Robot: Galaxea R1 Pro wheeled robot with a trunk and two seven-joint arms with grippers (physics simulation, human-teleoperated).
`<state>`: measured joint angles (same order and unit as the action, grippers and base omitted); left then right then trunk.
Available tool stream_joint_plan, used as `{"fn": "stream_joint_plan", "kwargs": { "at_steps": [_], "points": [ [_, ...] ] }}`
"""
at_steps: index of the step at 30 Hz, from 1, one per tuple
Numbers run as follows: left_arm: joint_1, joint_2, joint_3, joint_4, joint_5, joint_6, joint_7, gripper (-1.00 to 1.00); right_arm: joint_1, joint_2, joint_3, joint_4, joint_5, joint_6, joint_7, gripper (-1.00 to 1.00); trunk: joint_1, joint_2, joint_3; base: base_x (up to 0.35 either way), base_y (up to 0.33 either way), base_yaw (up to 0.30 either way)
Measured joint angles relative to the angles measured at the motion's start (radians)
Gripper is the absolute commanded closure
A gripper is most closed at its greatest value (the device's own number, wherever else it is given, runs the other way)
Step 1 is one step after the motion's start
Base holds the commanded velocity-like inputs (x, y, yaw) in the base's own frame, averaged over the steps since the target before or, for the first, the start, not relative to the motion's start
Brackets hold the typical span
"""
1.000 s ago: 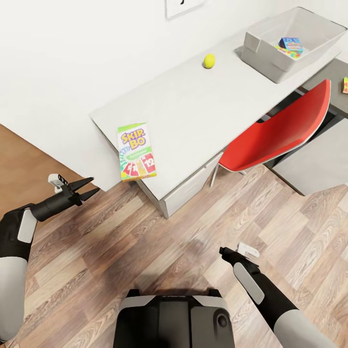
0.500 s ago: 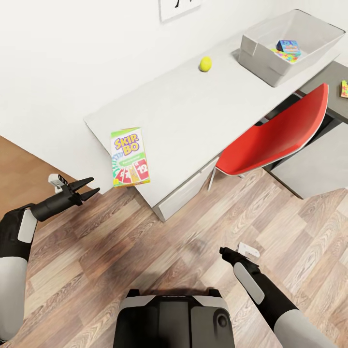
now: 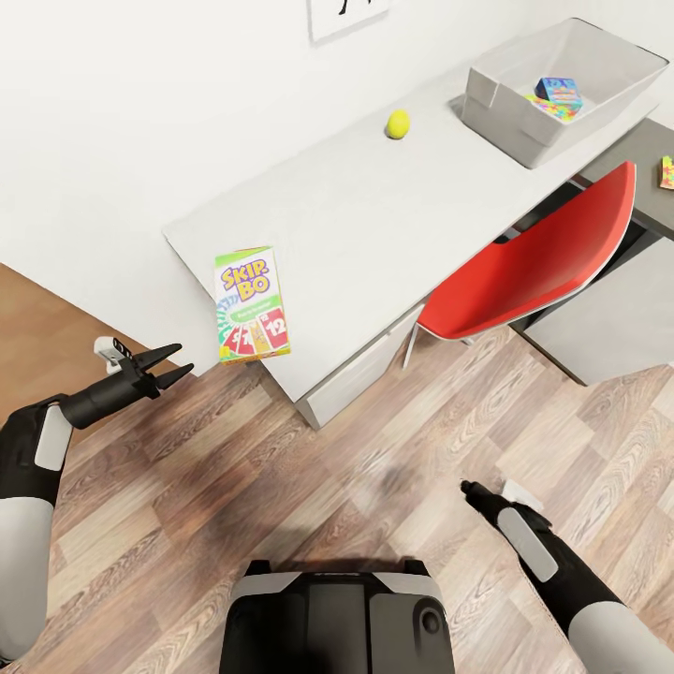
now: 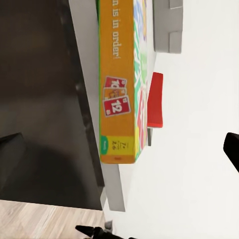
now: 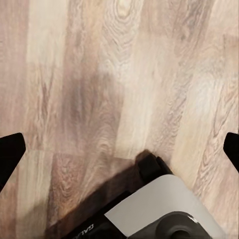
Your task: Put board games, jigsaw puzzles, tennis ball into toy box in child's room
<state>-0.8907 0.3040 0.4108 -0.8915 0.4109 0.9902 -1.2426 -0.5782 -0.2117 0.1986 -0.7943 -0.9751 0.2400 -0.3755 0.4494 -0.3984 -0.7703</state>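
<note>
Wood-plank flooring (image 3: 374, 440) runs under my base, and a plain white wall (image 3: 140, 112) backs the long pale-grey desk (image 3: 374, 206) ahead of me. On the near corner of that desk lies the Skip-Bo game (image 3: 250, 304), flat and face up, its end right at the edge; my left wrist view looks along its orange side (image 4: 117, 99). The tennis ball (image 3: 398, 124) sits further along the top, well apart from it, and the toy box (image 3: 487, 94) stands at the far end with a small blue game (image 3: 560, 91) and bright puzzle pieces already inside. A red chair (image 3: 534, 262) is pushed in between, and a second jigsaw (image 3: 668, 172) shows at the frame's edge on the darker lower section. I judge the step in hand to be fetching the Skip-Bo: my left claw (image 3: 168, 367) hangs released, fingers parted, just beside the desk corner and short of the box. Next I need to bring it forward and straddle the thin edge squarely. My right claw (image 3: 471, 490) is high above the floor; by the wrist view its fingers stand wide apart.
</note>
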Motion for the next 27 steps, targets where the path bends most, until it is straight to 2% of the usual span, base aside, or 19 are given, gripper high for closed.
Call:
{"fn": "stream_joint_plan", "kwargs": {
  "at_steps": [3,7,19,27],
  "points": [
    [0.000,0.000,0.000,0.000,0.000,-0.001,0.000,-1.00,0.000,-0.016,-0.019,0.046,-0.029,0.002,0.098,-1.00,0.000,0.000,0.000,0.000,0.000,0.000],
    [0.000,0.000,0.000,0.000,0.000,-0.002,0.000,-1.00,0.000,-0.021,-0.027,0.069,-0.039,0.002,0.155,-1.00,0.000,0.000,0.000,0.000,0.000,0.000],
    [0.000,0.000,0.000,0.000,0.000,-0.006,0.000,-1.00,0.000,-0.017,-0.029,0.077,-0.037,0.000,0.175,-1.00,0.000,0.000,0.000,0.143,-0.030,0.000],
    [0.000,0.000,0.000,0.000,0.000,-0.006,0.001,-1.00,0.000,-0.014,-0.029,0.077,-0.037,0.000,0.175,-1.00,0.000,0.000,0.000,0.028,-0.014,0.000]
  ]
}}
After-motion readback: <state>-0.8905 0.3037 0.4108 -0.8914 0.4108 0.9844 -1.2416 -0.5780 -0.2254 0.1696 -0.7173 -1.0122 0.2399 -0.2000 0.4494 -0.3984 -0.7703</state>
